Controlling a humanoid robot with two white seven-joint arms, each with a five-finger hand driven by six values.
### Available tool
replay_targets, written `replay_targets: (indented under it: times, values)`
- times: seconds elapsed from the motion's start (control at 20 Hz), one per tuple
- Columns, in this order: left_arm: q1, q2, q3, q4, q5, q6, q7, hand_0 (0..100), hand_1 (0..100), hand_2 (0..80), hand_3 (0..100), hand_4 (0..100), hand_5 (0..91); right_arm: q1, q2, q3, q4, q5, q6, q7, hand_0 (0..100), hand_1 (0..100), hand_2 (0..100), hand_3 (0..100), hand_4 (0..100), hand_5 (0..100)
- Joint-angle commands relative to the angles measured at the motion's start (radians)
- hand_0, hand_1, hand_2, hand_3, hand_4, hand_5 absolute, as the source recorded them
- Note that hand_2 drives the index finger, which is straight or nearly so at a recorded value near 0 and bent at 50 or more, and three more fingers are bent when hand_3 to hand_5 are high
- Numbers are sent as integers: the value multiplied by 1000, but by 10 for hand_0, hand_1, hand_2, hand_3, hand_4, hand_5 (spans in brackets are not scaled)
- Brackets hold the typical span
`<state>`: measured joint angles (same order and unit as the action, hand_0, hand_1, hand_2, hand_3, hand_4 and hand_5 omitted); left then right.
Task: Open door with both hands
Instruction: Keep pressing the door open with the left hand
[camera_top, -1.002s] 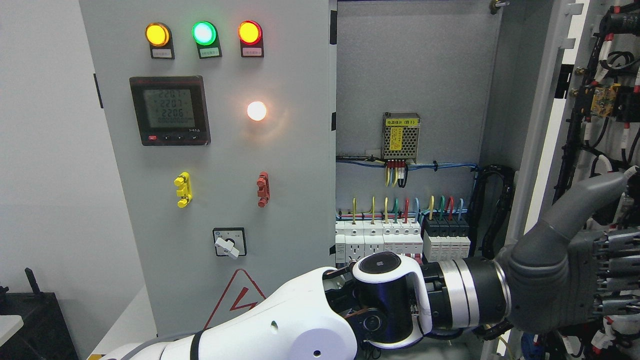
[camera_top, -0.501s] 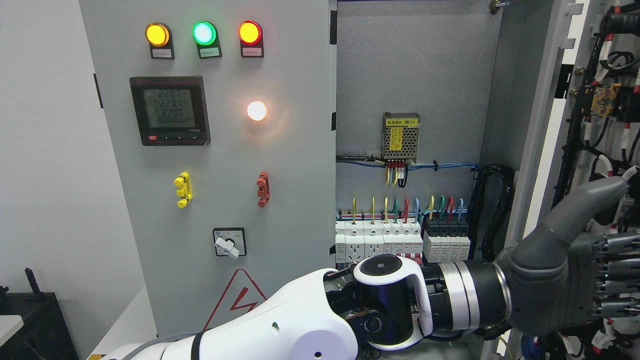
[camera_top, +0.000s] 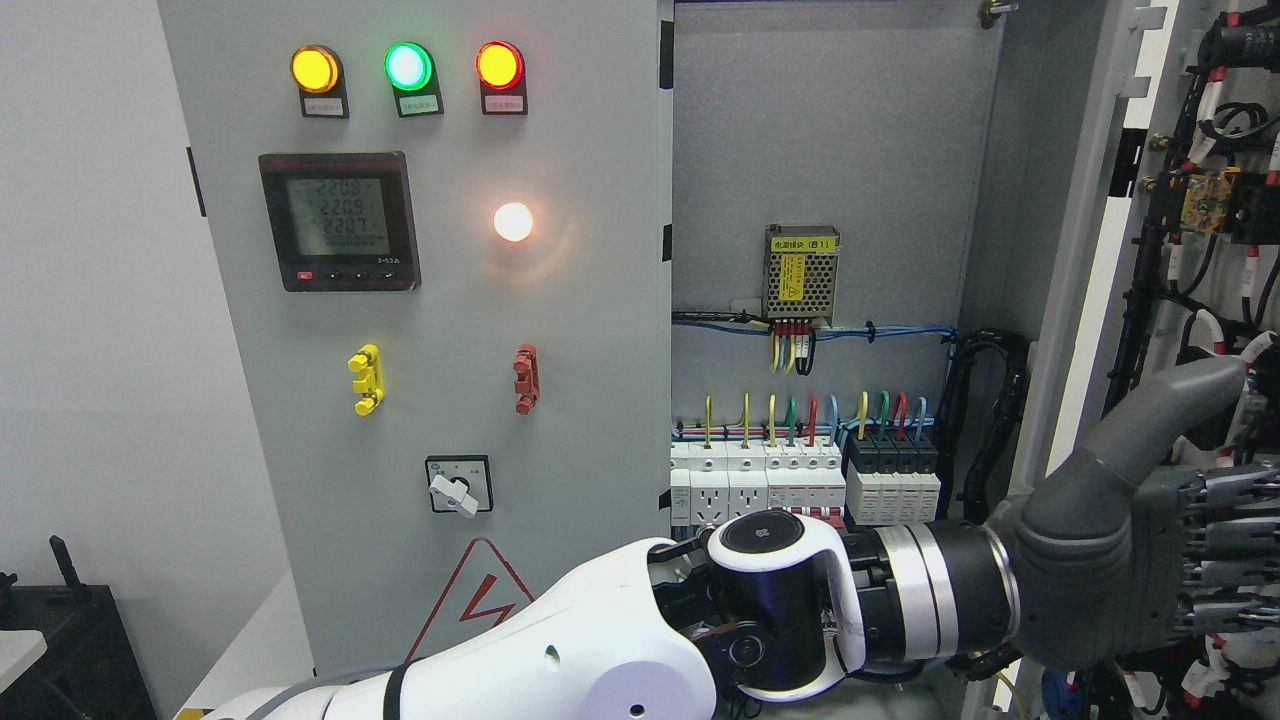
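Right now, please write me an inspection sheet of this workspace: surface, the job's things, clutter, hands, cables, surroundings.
Surface: closed left panel with three lit lamps on top, a meter, a white lamp, a rotary switch and a warning triangle.
Job's things: right door swung open; cabinet interior exposed.
Clutter: nothing seen.
Hands: left hand reaches across to the open door, thumb up, fingers against its inner side; grasp cannot be told. Right hand not in view.
Cables: coloured wires above the breakers; black bundle at the hinge side; wiring on the door.
Surroundings: white wall at left; dark object at the lower left.
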<state>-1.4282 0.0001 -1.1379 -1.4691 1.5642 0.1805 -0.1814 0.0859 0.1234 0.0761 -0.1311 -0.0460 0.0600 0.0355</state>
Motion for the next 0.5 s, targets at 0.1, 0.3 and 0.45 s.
replay_targets:
  times: [0.1,0.3,0.45]
  values:
    - [5,-31,1,4,-16,4,-4,0,0,0,0,43,0,0,-1,1,-1,0,0,0,0,0,0,0,0,0]
    - [8,-31,6,4,-18,5,-6,0,0,0,0,43,0,0,1,1,1,0,0,0,0,0,0,0,0,0]
    - [9,-29,10,4,-18,10,-6,0,0,0,0,43,0,0,-1,-1,1,0,0,0,0,0,0,0,0,0]
